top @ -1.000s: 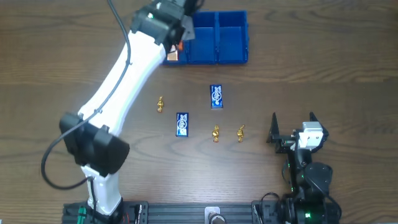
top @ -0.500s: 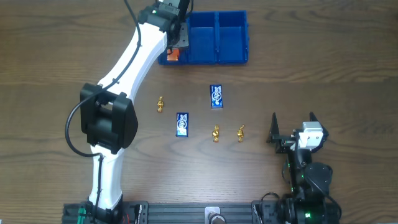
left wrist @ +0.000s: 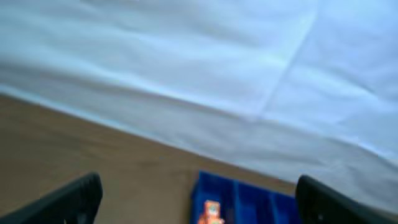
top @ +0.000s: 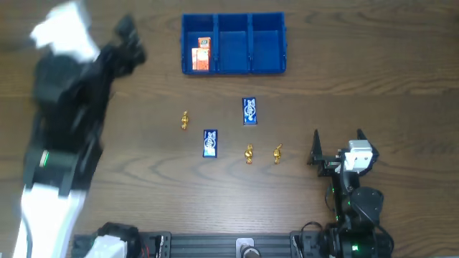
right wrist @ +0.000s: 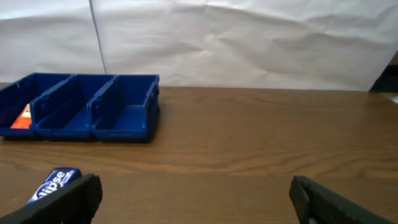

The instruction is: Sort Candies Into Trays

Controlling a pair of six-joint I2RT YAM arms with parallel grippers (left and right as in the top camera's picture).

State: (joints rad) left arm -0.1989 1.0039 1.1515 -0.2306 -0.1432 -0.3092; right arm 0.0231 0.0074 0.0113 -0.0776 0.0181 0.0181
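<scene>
The blue three-compartment tray stands at the back of the table, with orange candies in its left compartment. Two blue candy bars and three gold candies lie mid-table. My left gripper is raised at the far left, blurred, open and holding nothing; its wrist view shows the tray and an orange candy ahead of it. My right gripper rests open at the right, right of the gold candies. It faces the tray and a blue bar.
A white backdrop rises behind the table's far edge. Bare wood lies between the tray and the loose candies and along the table's right side. The left arm's body hangs over the left part of the table.
My left arm has swung away from the tray's left compartment, up and to the far left. The orange candies now show uncovered. The right arm has not moved.
</scene>
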